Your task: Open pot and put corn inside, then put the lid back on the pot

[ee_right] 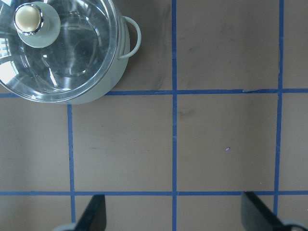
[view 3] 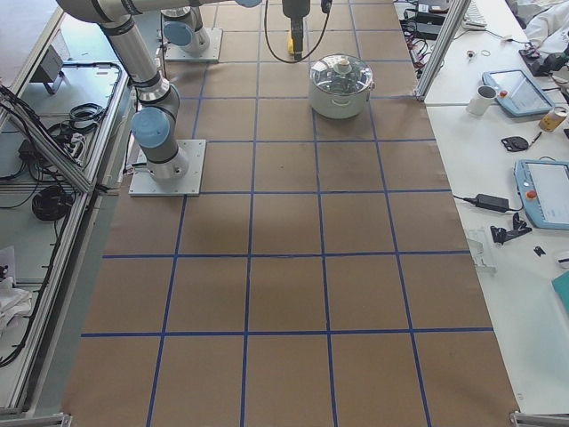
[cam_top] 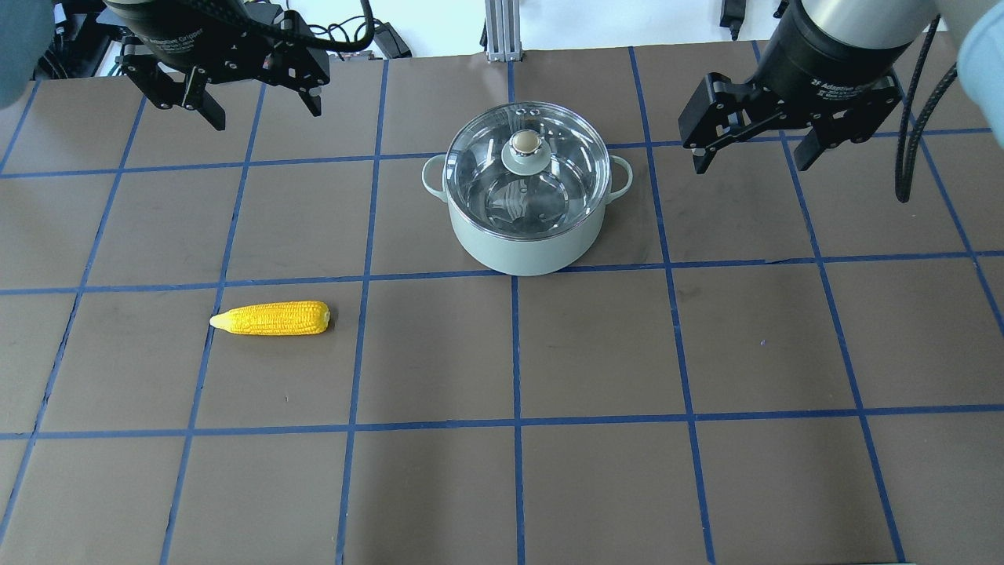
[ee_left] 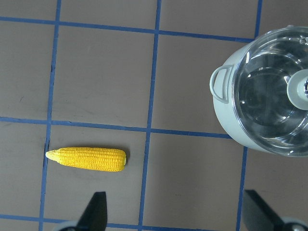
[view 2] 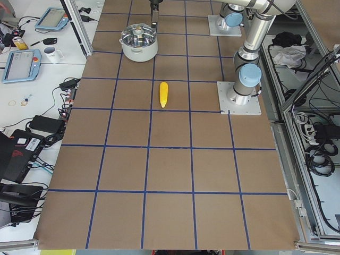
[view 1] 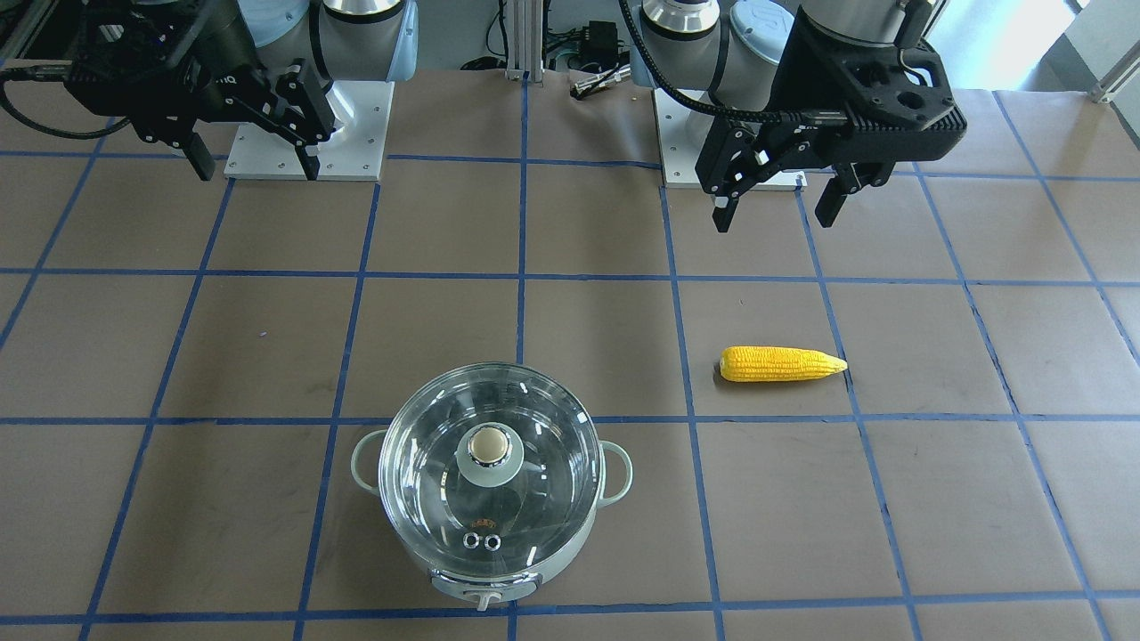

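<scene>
overhead exterior, lid (cam_top: pixel 527 169) on pot (cam_top: pixel 518 251), corn (cam_top: pixel 271 318) apart, left end effector (cam_top: pixel 265 114), right end effector (cam_top: pixel 751 163) spread, empty

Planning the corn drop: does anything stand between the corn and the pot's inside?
Yes: the lid sits on the pot, closing its mouth. The corn lies apart on the table; nothing visible lies between it and the pot's wall.

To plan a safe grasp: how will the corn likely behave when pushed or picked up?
The corn looks round and lies on its side, so a sideways push would likely roll it. Its tapered end suggests it would roll in a curve. The ridged kernels probably resist slipping.
</scene>
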